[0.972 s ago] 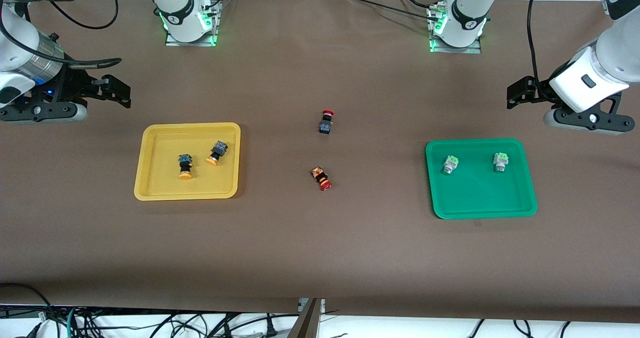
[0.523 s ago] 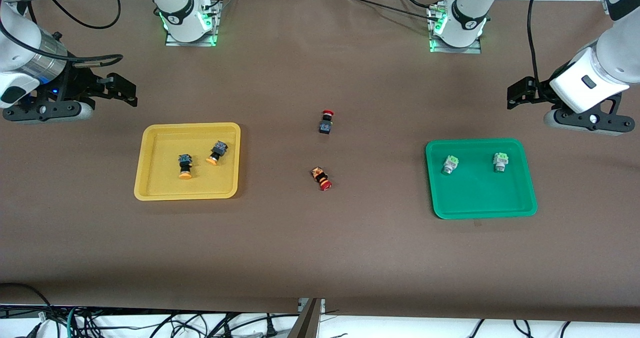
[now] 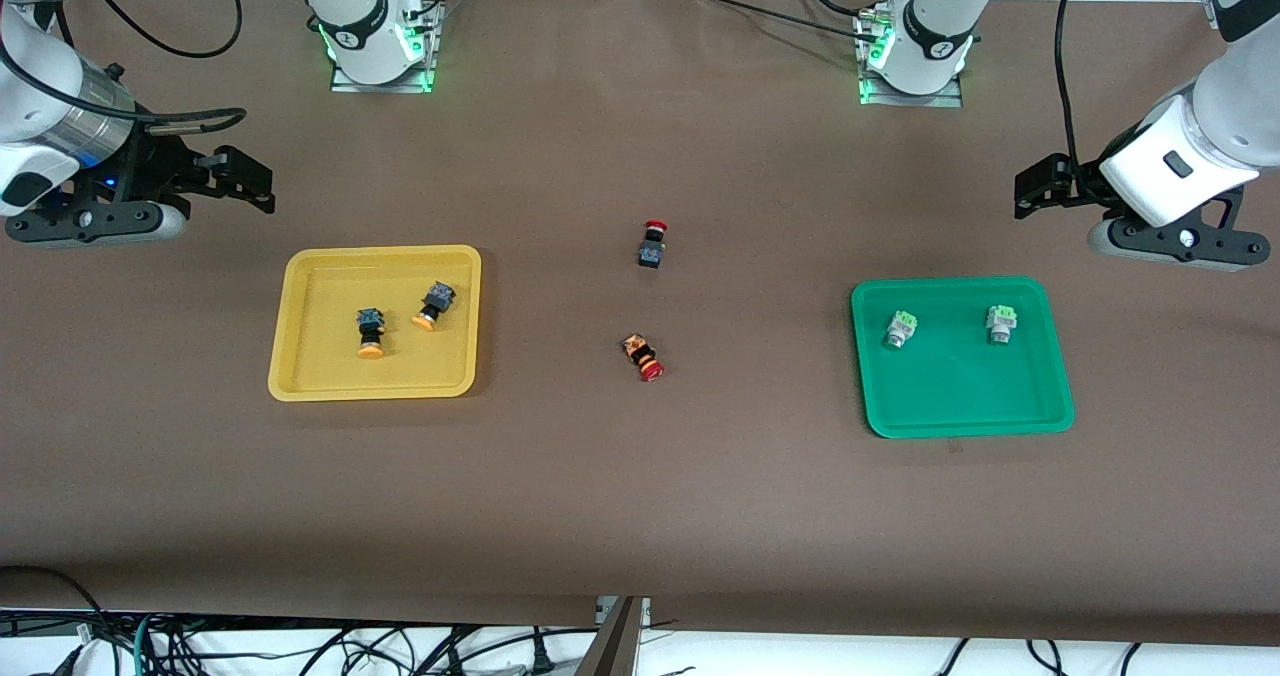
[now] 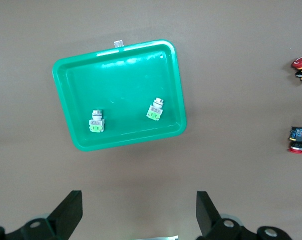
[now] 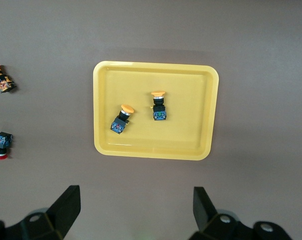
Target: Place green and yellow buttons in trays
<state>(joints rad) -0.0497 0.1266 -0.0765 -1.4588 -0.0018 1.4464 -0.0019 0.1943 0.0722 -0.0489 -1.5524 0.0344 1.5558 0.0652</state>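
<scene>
Buttons all sorted, by the look of it: two yellow buttons [image 3: 400, 320] lie on their sides in the yellow tray [image 3: 300, 376], close together but apart, and two green buttons [image 3: 950, 326] lie in the green tray [image 3: 1040, 411], well apart from each other. Handling judgement: small, rigid, light plastic-and-metal switches; not fragile, but round caps would likely roll or pivot if nudged. Best hold is across the squarer body, not the smooth cap, which may slip. Shallow tray rims would hardly hinder a reach from above; the trays themselves look light and could slide under a push. Left gripper [image 3: 1040, 184] hovers released and empty over bare table, just off the green tray's edge farther from the front camera; its wrist view shows both fingers spread wide with nothing between. Right gripper [image 3: 240, 178] likewise spread and empty, over the table off the yellow tray's corner at the right arm's end. Both arms seem to be waiting. Two red buttons [image 3: 648, 299] remain on the table [image 3: 640, 516] between the trays, well clear of both; exact markings on their bodies too small to read. Nothing obstructs either tray.
</scene>
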